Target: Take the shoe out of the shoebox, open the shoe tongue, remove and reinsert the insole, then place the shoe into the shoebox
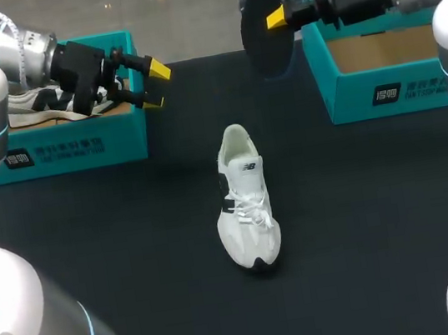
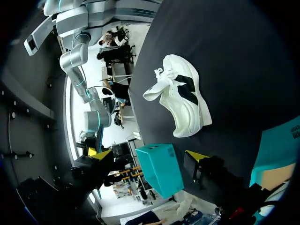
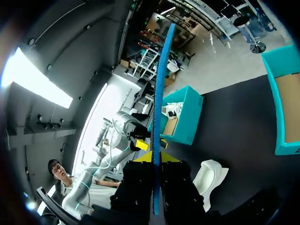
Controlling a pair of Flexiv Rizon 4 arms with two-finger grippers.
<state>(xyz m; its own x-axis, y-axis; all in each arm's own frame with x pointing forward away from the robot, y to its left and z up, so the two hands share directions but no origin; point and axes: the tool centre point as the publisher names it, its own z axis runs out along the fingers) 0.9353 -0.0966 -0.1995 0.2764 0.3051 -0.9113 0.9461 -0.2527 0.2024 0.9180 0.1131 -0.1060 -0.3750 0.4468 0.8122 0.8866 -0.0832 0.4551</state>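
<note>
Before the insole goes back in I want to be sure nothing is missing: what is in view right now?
shoe: one, white, middle of the table
second shoe: one, white and black, inside the left shoebox
left shoebox: one, teal, far left
right shoebox: one, teal, far right, no shoe visible inside
insole: one, dark with a blue edge, held in the air
table: one, black
left end effector: open, beside the left shoebox
right end effector: shut on the insole

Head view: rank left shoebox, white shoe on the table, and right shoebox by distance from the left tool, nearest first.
1. left shoebox: at the far left, right beside the left tool.
2. white shoe: in the middle, lying toward the robot's side.
3. right shoebox: at the far right, clearly farthest.
</note>
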